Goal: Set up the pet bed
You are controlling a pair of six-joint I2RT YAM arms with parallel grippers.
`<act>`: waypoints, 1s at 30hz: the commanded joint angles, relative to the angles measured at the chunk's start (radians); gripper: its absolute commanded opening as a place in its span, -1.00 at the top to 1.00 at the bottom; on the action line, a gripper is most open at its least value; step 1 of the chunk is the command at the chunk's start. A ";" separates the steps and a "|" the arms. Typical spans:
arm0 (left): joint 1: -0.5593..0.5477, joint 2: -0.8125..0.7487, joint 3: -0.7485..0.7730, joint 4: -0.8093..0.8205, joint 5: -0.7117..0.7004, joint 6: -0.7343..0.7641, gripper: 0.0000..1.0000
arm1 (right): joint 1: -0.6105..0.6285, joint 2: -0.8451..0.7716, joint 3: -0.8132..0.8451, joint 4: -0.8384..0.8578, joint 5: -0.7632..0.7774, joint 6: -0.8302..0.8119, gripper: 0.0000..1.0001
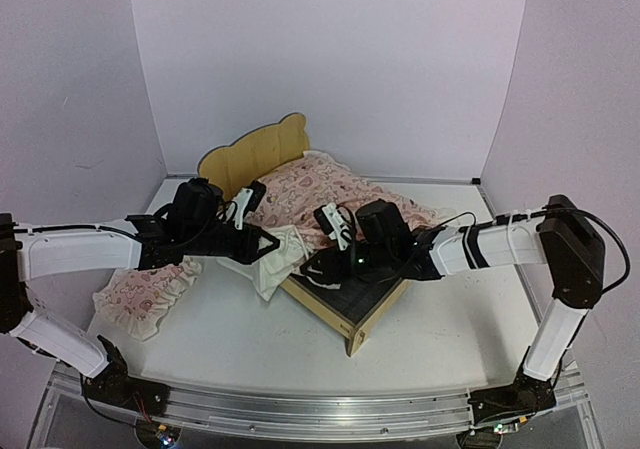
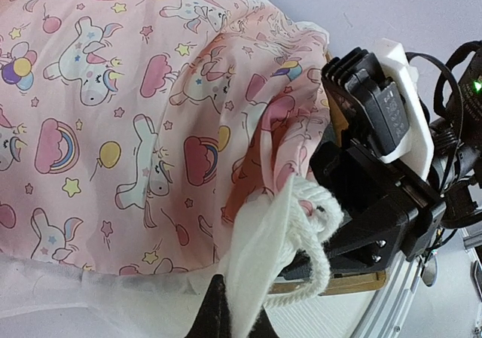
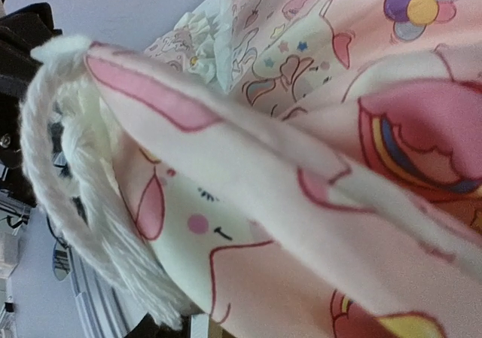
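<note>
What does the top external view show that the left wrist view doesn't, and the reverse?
Top external only: the ear-shaped headboard of the light plywood pet bed, and the small pink ruffled pillow. Left wrist only: unicorn print legible on the pink blanket, and the left gripper shut on its white ruffle. Both: that blanket.

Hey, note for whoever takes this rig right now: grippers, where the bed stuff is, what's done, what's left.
Left gripper: shut on the blanket's white ruffle.
Right gripper: at the same edge, grip unclear.
Bed: blanket bunched over its head end, foot end uncovered.
Pillow: on the table, left of the bed.
Done: blanket on the bed. Left: likely spread it flat, add pillow.
</note>
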 commanded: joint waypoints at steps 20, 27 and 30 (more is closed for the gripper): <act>0.006 -0.057 0.050 0.060 -0.023 0.028 1.00 | 0.017 -0.097 0.045 -0.093 0.079 0.070 1.00; 0.006 -0.040 0.048 0.077 -0.002 0.031 1.00 | 0.021 -0.183 0.068 -0.251 0.142 0.373 1.00; 0.006 -0.034 0.046 0.083 0.002 0.031 1.00 | 0.029 -0.183 0.060 -0.275 0.189 0.472 1.00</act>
